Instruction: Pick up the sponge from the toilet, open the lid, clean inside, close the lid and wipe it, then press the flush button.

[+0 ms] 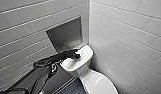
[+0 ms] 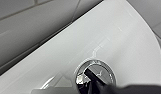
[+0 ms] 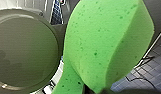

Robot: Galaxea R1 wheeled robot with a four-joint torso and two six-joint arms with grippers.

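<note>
The white toilet [image 1: 82, 75] stands in the tiled corner, its lid [image 1: 102, 85] down over the bowl. My left arm reaches in from the left, and my left gripper [image 1: 76, 56] rests shut on the tank top [image 1: 83, 53]. In the left wrist view its dark fingertip [image 2: 92, 77] touches the round, metal-rimmed flush button [image 2: 104, 72]. The bright green sponge [image 3: 103, 45] looms large in the right wrist view, bent and squeezed in my right gripper's hold.
A recessed steel niche [image 1: 67, 33] sits in the wall just behind the tank. White tiled walls close in on both sides. Dark tiled floor [image 1: 71, 88] lies beside the bowl. A round grey object [image 3: 23, 50] shows behind the sponge.
</note>
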